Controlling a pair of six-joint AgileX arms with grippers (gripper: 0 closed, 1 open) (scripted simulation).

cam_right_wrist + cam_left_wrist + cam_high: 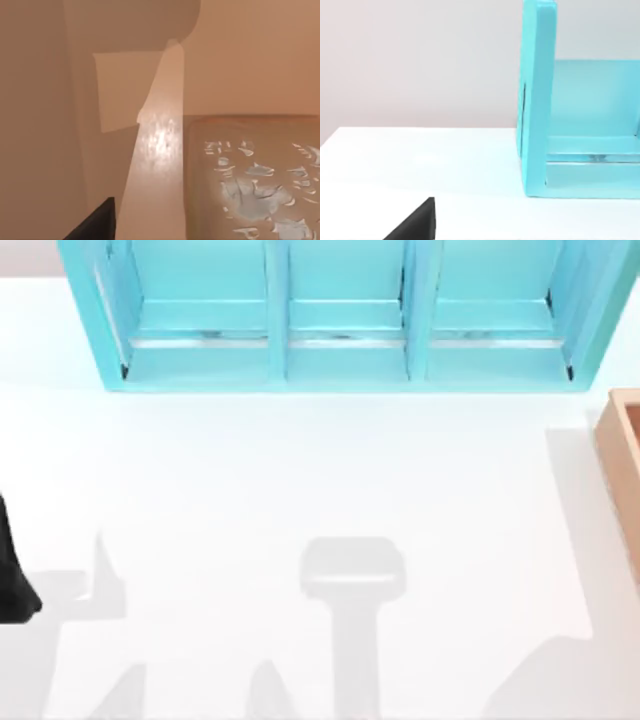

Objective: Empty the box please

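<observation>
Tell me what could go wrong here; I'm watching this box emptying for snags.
The right wrist view looks close into the box, with a carton against its wall, so a finger might catch the wall. In the top view the box lies at the table's right edge; a nudge could shift it.

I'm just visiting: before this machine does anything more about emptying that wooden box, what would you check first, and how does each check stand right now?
1. Box on the table: ok, at the top view's right edge, partly cut off.
2. Something inside to take out: ok, the right wrist view looks into the box at a carton with a white mark.
3. Right tool over the box: ok, judging by that view.
4. Right tool open: cannot tell.
5. Left arm out of the way: ok, at the table's left edge.
6. Shelf cabinet clear of the box: ok.
</observation>
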